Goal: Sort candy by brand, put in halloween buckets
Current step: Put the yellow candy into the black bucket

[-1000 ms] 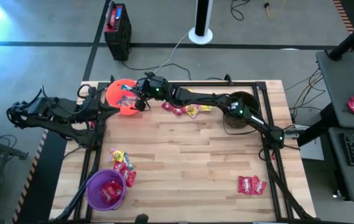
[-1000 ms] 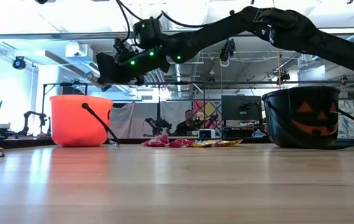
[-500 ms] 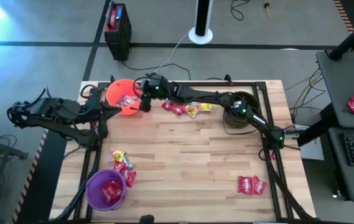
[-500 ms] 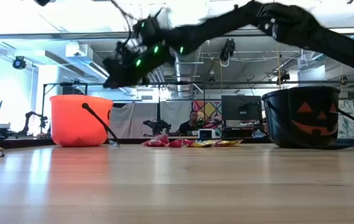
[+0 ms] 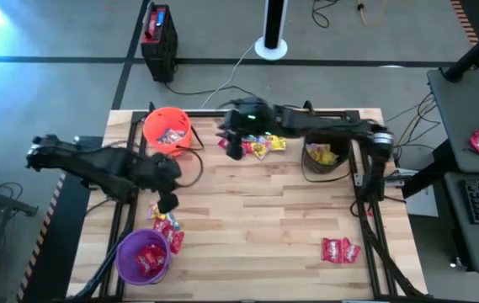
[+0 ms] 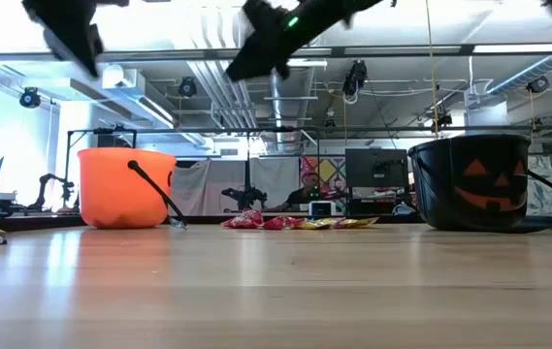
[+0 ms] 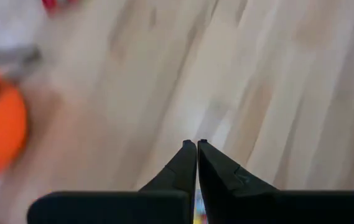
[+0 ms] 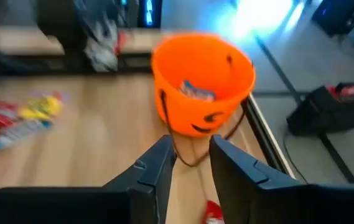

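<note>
The orange bucket (image 5: 167, 130) stands at the far left with blue-and-white candy (image 8: 195, 91) inside. At the far right, the black bucket (image 5: 323, 157) holds yellow candy. The purple bucket (image 5: 144, 257), near left, holds red candy. Loose candy (image 5: 256, 147) lies at the far middle, and more candy (image 5: 165, 220) lies beside the purple bucket. My right gripper (image 8: 192, 155) is open and empty, high above the table between the orange bucket and the far pile. My left gripper (image 7: 196, 144) is shut, pointing down above the near-left candy.
Two red packets (image 5: 340, 250) lie near the table's near right corner. A dark metal frame (image 5: 359, 181) runs along the table's left, far and right sides. Bare wood fills the table's middle.
My right gripper has drawn back from over the orange bucket toward the table's right and has risen. My left arm has come down over the table's left side toward the candy by the purple bucket, tipping its gripper downward.
</note>
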